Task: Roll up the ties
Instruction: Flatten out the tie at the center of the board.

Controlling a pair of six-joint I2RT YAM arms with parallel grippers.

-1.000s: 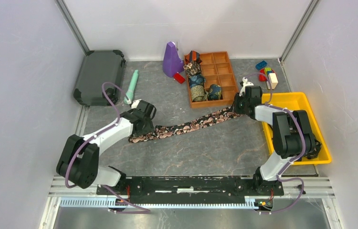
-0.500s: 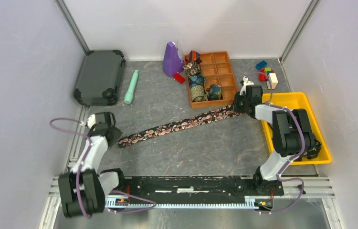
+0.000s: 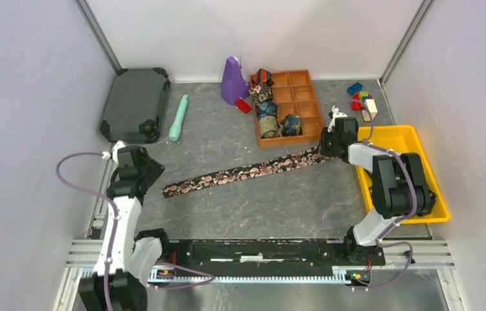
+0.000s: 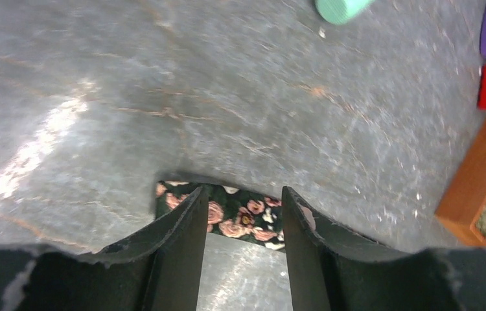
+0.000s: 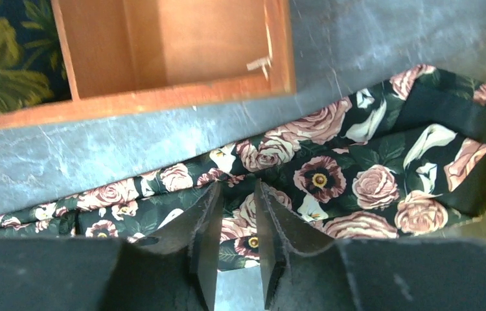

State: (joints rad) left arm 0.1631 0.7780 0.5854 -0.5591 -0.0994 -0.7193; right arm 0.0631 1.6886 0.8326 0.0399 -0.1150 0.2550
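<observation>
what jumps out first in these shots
A long floral tie lies stretched diagonally across the middle of the table, its wide end at the right arm's fingers. Behind it, a wooden tray holds rolled ties, and a bright yellow bin sits at the right edge.

Tie [image 3: 240, 173] in front of tray [image 3: 304, 96]

Tie [image 4: 240, 219] partly hidden behind left fingers [image 4: 183, 245].
</observation>
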